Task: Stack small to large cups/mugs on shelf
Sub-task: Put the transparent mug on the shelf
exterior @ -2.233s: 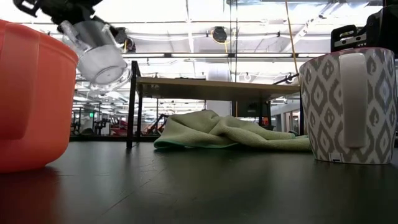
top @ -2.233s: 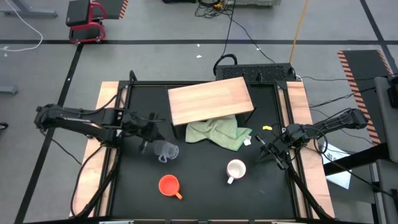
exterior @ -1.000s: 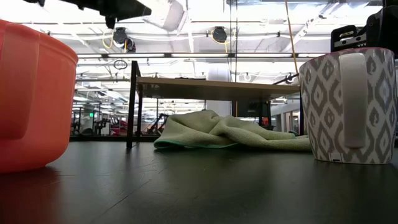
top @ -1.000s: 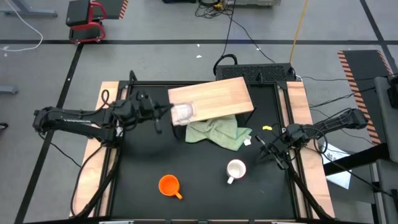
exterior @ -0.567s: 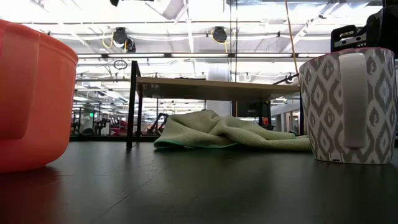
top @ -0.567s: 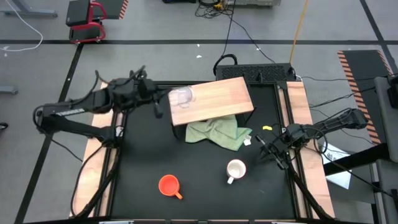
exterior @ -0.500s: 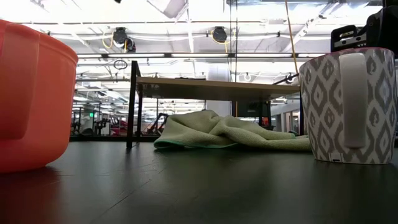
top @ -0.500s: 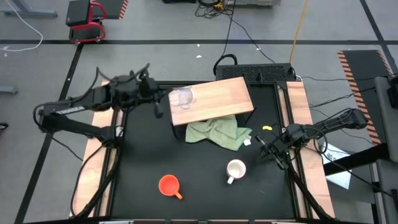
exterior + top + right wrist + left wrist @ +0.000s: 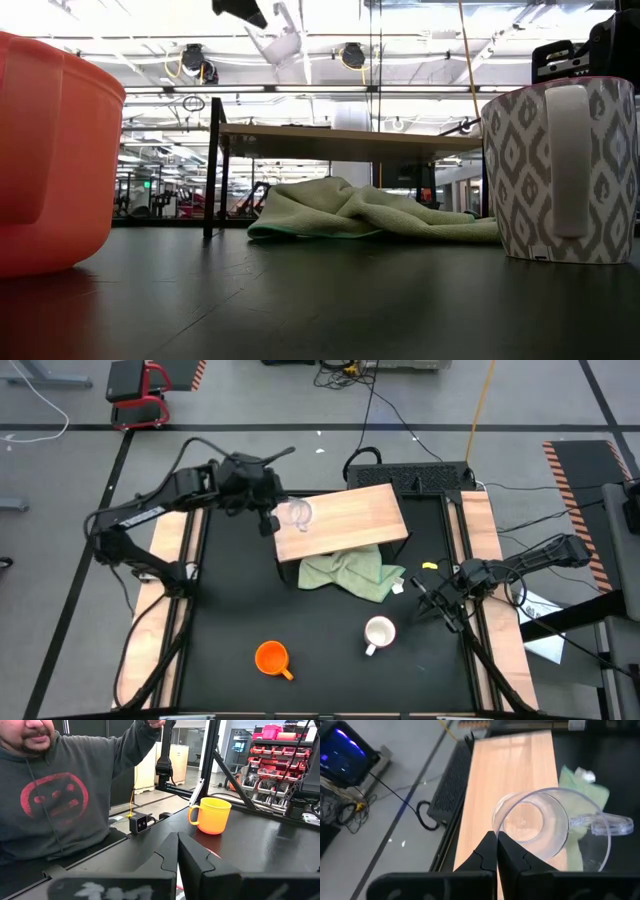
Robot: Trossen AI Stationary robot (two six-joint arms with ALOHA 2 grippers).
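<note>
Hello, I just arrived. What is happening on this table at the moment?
The left gripper holds the clear glass cup by its rim over the left end of the wooden shelf; whether the cup touches the board is unclear. The orange mug and the white mug stand on the black table in front, not yet stacked. A green cloth lies partly under the shelf. The right gripper waits at the table's right edge.

Clear glossy glass cup (image 9: 550, 822); pale grained wood shelf (image 9: 345, 515); soft green cloth (image 9: 350, 573); matt black table (image 9: 220, 630)
</note>
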